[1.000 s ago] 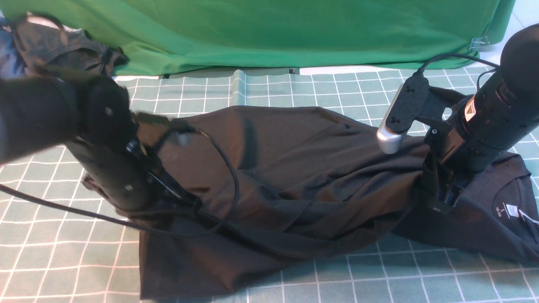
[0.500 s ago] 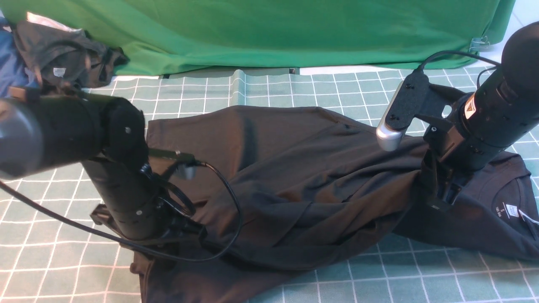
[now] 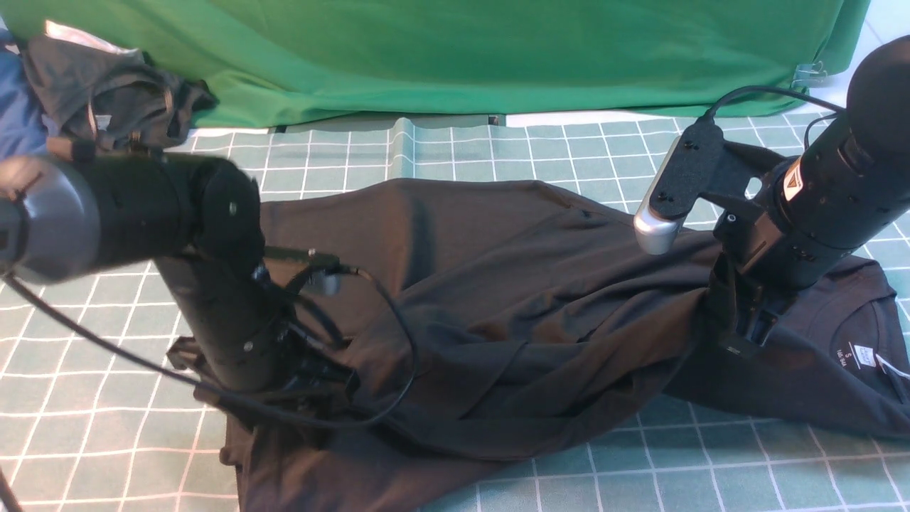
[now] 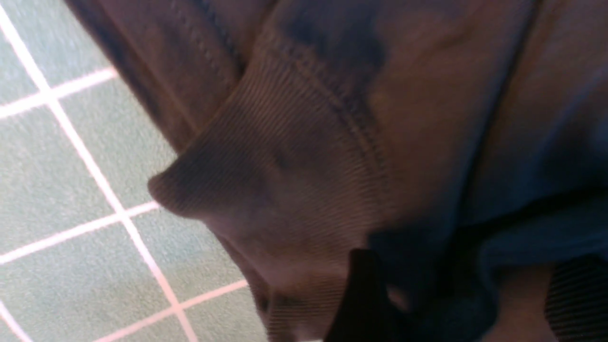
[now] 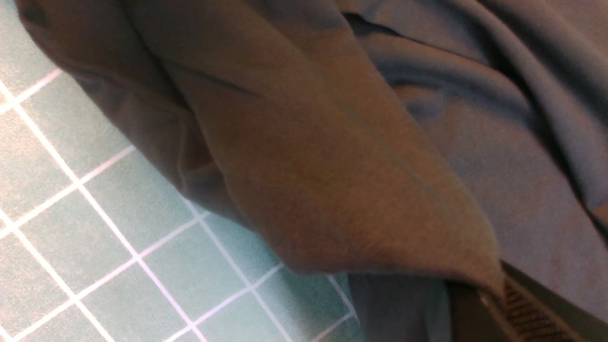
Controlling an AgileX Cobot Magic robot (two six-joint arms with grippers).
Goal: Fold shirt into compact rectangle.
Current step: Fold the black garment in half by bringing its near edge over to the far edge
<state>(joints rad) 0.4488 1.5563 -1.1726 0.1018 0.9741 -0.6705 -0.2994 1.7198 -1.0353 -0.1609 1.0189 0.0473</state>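
Folding at an early stage. The shirt lies rumpled across the middle of the surface, collar toward its right edge. My right tool is closed on a raised fold. My left tool stands open over a sleeve cuff, gripping nothing. No rectangle yet: sleeves and body are left to fold.

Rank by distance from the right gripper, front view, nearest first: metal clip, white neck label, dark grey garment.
1. white neck label, just to its right.
2. metal clip, back right.
3. dark grey garment, back left corner.
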